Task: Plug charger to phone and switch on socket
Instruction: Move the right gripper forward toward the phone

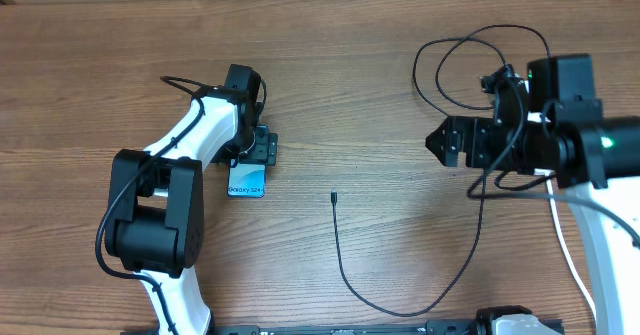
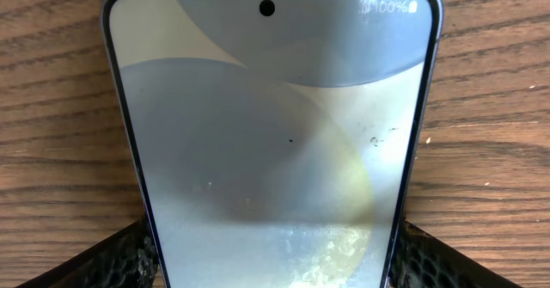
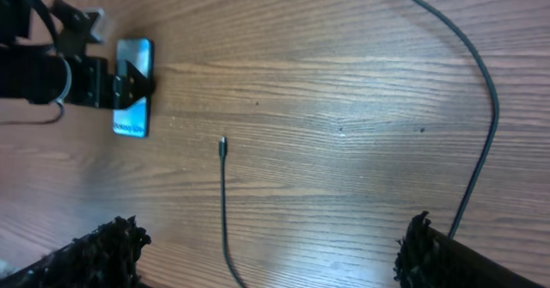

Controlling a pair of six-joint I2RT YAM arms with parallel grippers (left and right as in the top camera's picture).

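The left gripper (image 2: pixel 273 262) has its black honeycomb-textured pads (image 2: pixel 112 258) spread wide, one on each long side of the small rectangular smartphone with a pale blue-grey screen and thin black edge (image 2: pixel 275 125). I cannot tell whether they press on its edges or only flank it. The phone lies flat on the brown wooden table (image 1: pixel 330 35) with its camera-hole end pointing away from the wrist, so the charging port is probably at the other end, sticking out past the fingers. The fingers leave the way in clear. If the hold is loose, a push from the connector would slide the phone over the wood.

To this gripper's right, apart from the phone, lies the small black connector tip (image 1: pixel 333 197) of the long thin black charger cable (image 1: pixel 385 310), which sweeps round in a wide curve toward the right arm.

Farther right, the right gripper (image 3: pixel 275 228) hangs with its fingers wide apart and nothing between them, and the tip lies well ahead of it. The tip is slim and lies flat on the table, so a pinch may miss it or twist it. The cable's loops beside that arm could snag and tug the tip away. I cannot make out the white power strip.
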